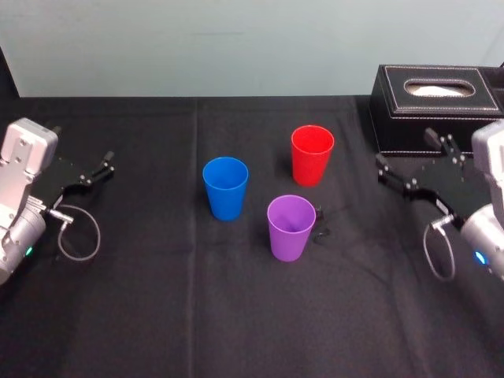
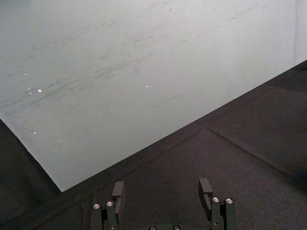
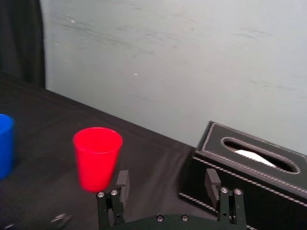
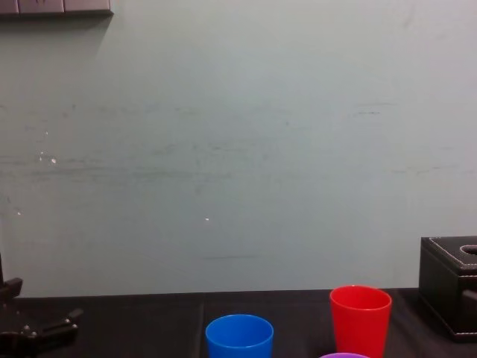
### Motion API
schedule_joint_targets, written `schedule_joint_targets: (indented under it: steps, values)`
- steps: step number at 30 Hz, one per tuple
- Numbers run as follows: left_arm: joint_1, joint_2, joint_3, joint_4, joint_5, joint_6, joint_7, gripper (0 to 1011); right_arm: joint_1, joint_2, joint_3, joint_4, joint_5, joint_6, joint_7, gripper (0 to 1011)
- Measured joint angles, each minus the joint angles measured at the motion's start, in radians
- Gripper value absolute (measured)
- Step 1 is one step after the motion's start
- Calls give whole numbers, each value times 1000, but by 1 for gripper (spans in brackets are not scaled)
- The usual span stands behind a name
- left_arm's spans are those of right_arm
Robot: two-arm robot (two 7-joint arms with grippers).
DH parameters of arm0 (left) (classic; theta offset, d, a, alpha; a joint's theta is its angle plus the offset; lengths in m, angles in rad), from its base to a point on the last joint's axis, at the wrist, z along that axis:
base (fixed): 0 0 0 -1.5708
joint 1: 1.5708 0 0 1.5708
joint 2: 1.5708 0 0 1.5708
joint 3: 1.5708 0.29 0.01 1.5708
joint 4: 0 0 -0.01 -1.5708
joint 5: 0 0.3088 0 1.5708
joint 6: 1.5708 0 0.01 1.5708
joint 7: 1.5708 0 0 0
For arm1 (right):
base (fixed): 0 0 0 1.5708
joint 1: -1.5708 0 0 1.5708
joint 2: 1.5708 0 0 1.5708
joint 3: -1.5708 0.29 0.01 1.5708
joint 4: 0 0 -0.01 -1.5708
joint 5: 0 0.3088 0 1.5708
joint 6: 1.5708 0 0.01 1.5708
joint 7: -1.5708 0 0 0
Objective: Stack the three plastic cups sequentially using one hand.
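Right wrist view, right gripper [image 3: 168, 186]: fingers spread wide and empty, low over the black tablecloth [image 1: 157, 315], aimed between the red cup [image 3: 97, 158] and the black box [image 3: 249, 177].
Left gripper [image 2: 162, 192]: likewise spread and empty, parked at the table's left side, well apart from the cups.
Red cup: upright, mouth up, near the box.
Blue cup [image 1: 226, 187]: upright, to the left of the red one, apart from it.
Purple cup [image 1: 291, 228]: upright, nearest the robot, touching neither neighbour.
Step in hand: probably the first pick, since nothing is nested yet.
Doing it well: swing toward the red cup clear of the box, close across its upper wall gently so the thin plastic keeps its shape, lift straight, and lower it centred into the next cup.
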Motion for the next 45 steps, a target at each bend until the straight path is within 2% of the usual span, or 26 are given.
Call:
schedule_joint_targets:
  steps: [5,7,9,15,18,27,36,45]
  values:
    - [0,0,0,0,0,0,0,1004,-70,29,18,-56,32,-12,50,1004]
    - [0,0,0,0,0,0,0,1005,-122,47,25,-90,50,-29,86,1003]
    - [0,0,0,0,0,0,0,1005,-148,55,27,-105,58,-38,103,1002]
    - [0,0,0,0,0,0,0,1005,-229,74,35,-156,86,-80,166,1003]
    - [0,0,0,0,0,0,0,1005,-258,73,22,-168,86,-98,204,1002]
    - [0,0,0,0,0,0,0,1005,-254,31,-17,-155,65,-106,253,1003]
    - [0,0,0,0,0,0,0,1005,-203,-39,-45,-112,38,-81,282,1003]
    - [0,0,0,0,0,0,0,1005,-142,-105,-55,-51,19,-73,309,1003]
